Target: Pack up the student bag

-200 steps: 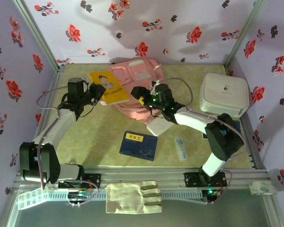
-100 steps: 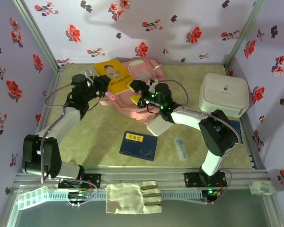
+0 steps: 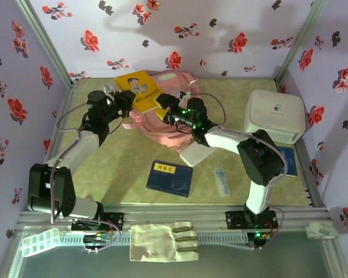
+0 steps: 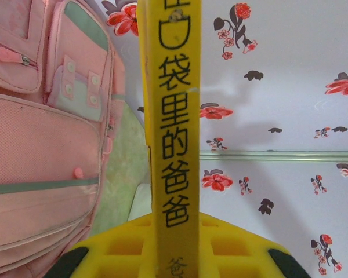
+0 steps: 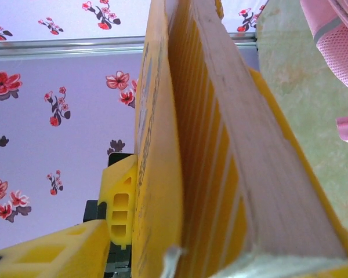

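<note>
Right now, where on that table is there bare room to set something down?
Bare mat lies between the left arm and the blue book, and at the back between the pink backpack and the white box. Crowded mid-back, where the left hand and right hand meet at the yellow book.

The spine of the yellow book (image 4: pixel 177 145) carries bold black Chinese characters running from top to bottom in the left wrist view: 口袋里的爸爸, with a further mark above them cut off by the frame's upper edge and a much smaller 爸 beginning a finer line below them. From the top camera this book's front cover shows a cartoon figure, but its lettering is too small to read. The blue book (image 3: pixel 169 178) lying on the bench (image 3: pixel 122 168) has a yellow label (image 3: pixel 164 168) near its upper edge with dark characters on it, too small to make out. The white box (image 3: pixel 275 116) bears a small dark logo (image 3: pixel 274 108) on its lid that cannot be read
</note>
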`<state>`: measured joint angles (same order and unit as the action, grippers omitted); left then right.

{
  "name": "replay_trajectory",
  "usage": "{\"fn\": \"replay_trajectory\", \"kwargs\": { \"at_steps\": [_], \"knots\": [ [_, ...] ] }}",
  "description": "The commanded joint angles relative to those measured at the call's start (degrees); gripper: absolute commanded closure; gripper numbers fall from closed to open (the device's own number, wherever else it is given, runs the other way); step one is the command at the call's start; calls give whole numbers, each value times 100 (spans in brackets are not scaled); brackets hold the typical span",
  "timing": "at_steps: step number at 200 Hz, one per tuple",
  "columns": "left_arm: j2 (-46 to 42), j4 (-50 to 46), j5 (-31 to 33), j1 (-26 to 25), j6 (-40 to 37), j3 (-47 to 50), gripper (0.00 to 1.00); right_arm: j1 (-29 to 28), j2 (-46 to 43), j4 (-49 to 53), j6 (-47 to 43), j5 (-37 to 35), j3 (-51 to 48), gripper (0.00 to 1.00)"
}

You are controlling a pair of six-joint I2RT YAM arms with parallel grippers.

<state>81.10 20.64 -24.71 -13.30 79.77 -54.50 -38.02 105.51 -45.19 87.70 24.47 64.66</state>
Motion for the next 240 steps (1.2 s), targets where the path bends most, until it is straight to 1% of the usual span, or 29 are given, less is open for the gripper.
{"fn": "replay_trajectory", "kwargs": {
  "at_steps": [1, 10, 27, 44, 61, 77, 88, 104, 118, 148, 175, 189, 203, 219, 233, 235, 240],
  "knots": [
    [2, 630, -155, -43, 89, -124, 100, -56, 144, -208, 22, 42, 218, 40],
    [2, 631, -158, -44, 90, -114, 100, -56, 182, -245, 31, 49, 231, 43],
    [-7, 608, -153, -45, 52, -91, 100, -56, 240, -425, 54, 79, 224, 56],
    [-24, 574, -157, -45, 9, -72, 100, -56, 224, -628, 16, 41, 146, 66],
    [-63, 499, -151, -46, -28, 3, 87, -32, 132, -525, -161, -15, 66, 78],
    [-142, 290, -143, -33, -225, 78, 73, 11, -35, -217, -477, -97, -38, 85],
    [-204, -7, -98, -20, -418, 110, 64, 60, -206, 112, -787, -165, -95, 86],
    [-324, -571, 14, -22, -857, 126, 48, 152, -491, 599, -1292, -307, -193, 87],
    [-395, -1221, 111, -17, -1306, 53, 39, 249, -783, 997, -1739, -458, -307, 88],
    [-385, -2624, 324, -83, -2292, -348, 34, 520, -1409, 1934, -2666, -785, -541, 90],
    [-251, -3331, 603, -299, -3178, -742, 25, 858, -1920, 2618, -3224, -1047, -733, 90],
    [-79, -3665, 799, -515, -3635, -1048, 19, 1080, -2171, 2901, -3441, -1205, -850, 90],
    [166, -4035, 1081, -770, -4082, -1415, 15, 1280, -2415, 3134, -3617, -1371, -968, 90],
    [551, -4451, 1408, -1085, -4695, -1959, 10, 1481, -2665, 3421, -3803, -1567, -1070, 90],
    [955, -4852, 1764, -1382, -5245, -2451, 4, 1636, -2823, 3621, -3891, -1687, -1167, 89],
    [996, -4895, 1808, -1413, -5332, -2519, 1, 1661, -2849, 3633, -3896, -1701, -1180, 89],
    [1168, -5048, 1912, -1502, -5536, -2705, 0, 1706, -2893, 3677, -3921, -1723, -1220, 89]
  ]
}}
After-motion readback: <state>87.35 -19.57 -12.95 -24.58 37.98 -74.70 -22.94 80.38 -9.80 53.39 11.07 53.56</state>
